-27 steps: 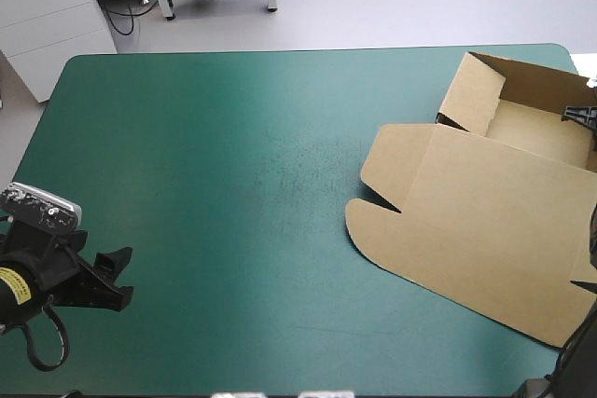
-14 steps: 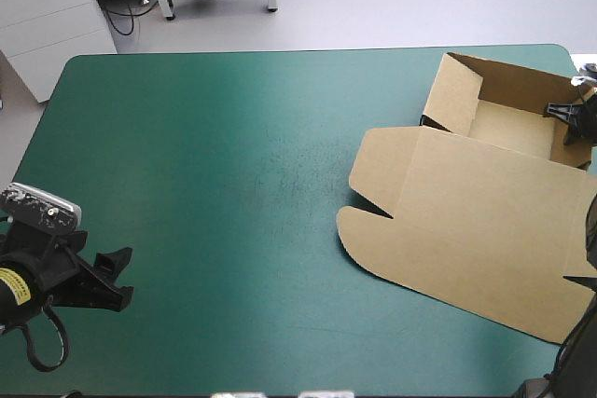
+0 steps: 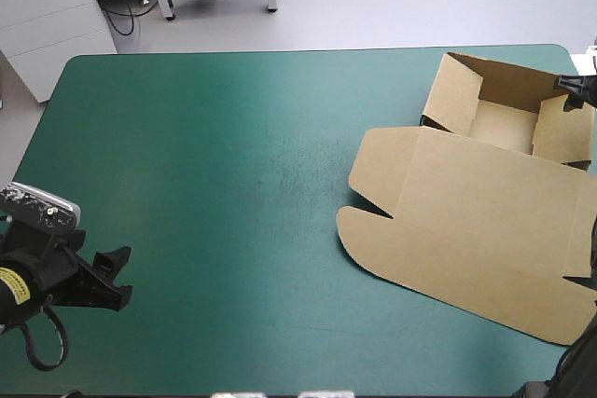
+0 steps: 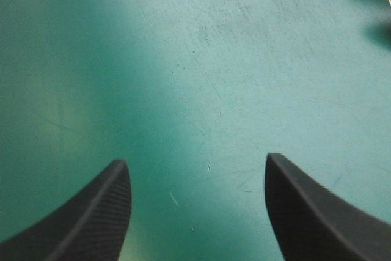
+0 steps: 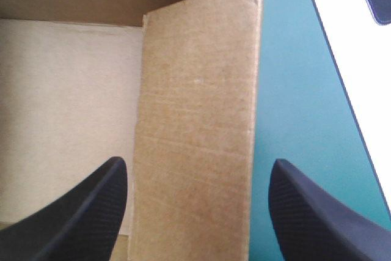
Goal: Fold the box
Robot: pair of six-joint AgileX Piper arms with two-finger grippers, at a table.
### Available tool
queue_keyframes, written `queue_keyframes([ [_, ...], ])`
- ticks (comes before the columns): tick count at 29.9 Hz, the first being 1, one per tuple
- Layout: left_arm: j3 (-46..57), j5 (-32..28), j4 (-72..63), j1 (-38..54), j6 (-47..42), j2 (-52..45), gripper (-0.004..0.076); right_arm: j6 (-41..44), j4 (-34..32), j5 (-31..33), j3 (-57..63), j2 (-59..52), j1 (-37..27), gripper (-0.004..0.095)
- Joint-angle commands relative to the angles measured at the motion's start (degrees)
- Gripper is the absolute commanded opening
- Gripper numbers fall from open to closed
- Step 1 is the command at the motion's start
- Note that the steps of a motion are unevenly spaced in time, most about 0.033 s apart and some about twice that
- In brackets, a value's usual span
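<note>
Box (image 3: 485, 221) at table's right side: open tray at far right corner, lid flat on teal-green cover (image 3: 215, 184) toward near edge. Right gripper (image 3: 576, 90) at tray's right side wall (image 5: 195, 120): fingers spread wide, wall between them, not pinched; contact unclear. Left gripper (image 3: 114, 279) near table's near left corner, well apart from box, fingers spread, only bare cover between them.

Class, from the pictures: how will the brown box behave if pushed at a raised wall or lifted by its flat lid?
Thin creased board, so the box probably feels light and slides on the teal-green cover. The raised wall at the open right gripper likely hinges at its crease. The flat lid probably droops.
</note>
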Motion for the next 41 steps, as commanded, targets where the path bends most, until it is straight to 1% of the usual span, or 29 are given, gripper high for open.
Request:
queue_keyframes([
  [1,-1.12,1.28,1.73,-0.4,-0.81,0.13,0.0452,-0.12,3.64,0.01,-1.86,-6.9,-0.29,0.0617],
  [5,-1.12,-0.19,4.87,-0.4,-2.71,0.13,0.0452,-0.47,9.74,1.75,-1.74,-10.46,1.34,0.0616],
  [7,-1.12,-1.65,6.65,-0.4,-3.93,0.02,0.0452,-1.03,11.29,1.86,-1.74,-12.68,4.06,0.061],
  [12,-1.12,-3.55,9.34,-0.4,-3.82,0.02,0.0452,-3.59,11.28,-0.45,-1.74,-18.04,14.23,0.0519],
  [15,-1.12,-3.81,12.56,-0.4,-3.82,0.02,0.0452,-4.44,9.13,-1.74,-1.74,-21.07,20.87,0.0483],
  [17,-1.12,-3.94,14.27,-0.3,-3.95,0.02,0.0452,-4.74,8.02,-2.28,-1.74,-22.99,24.11,0.0481],
  [19,-1.12,-4.29,16.22,-0.3,-4.85,-0.11,0.0452,-5.46,8.3,-2.51,-1.74,-25.17,26.53,0.0481],
  [21,-1.12,-5.6,17.87,-0.3,-6.5,-0.63,0.0452,-6.33,9.59,-2.65,-1.51,-27.6,29.14,0.0481],
  [25,-1.01,-7.98,20.95,-0.3,-9.52,-2.27,0.0452,-6.98,9.68,-3.29,0.97,-31.85,33.33,0.0481],
  [28,0.24,-8.84,21.31,-0.3,-9.75,-3.59,0.0452,-7.33,8.65,-5.59,6.62,-36.85,36.32,0.0481],
  [32,4.14,-9.45,20.9,-0.3,-10.08,-5.58,0.0452,-8.95,7.78,-11.5,18.06,-46.4,38.76,0.0456],
  [38,11.45,-12.85,17.79,-0.3,-12.72,-9.36,0.0452,-11.13,7.35,-18.37,37.23,-61.57,39.44,0.0438],
  [41,13.96,-15.18,14.83,-0.3,-12.72,-11.86,0.0452,-10.81,5.58,-22.5,47.28,-69.06,39.44,0.0436],
])
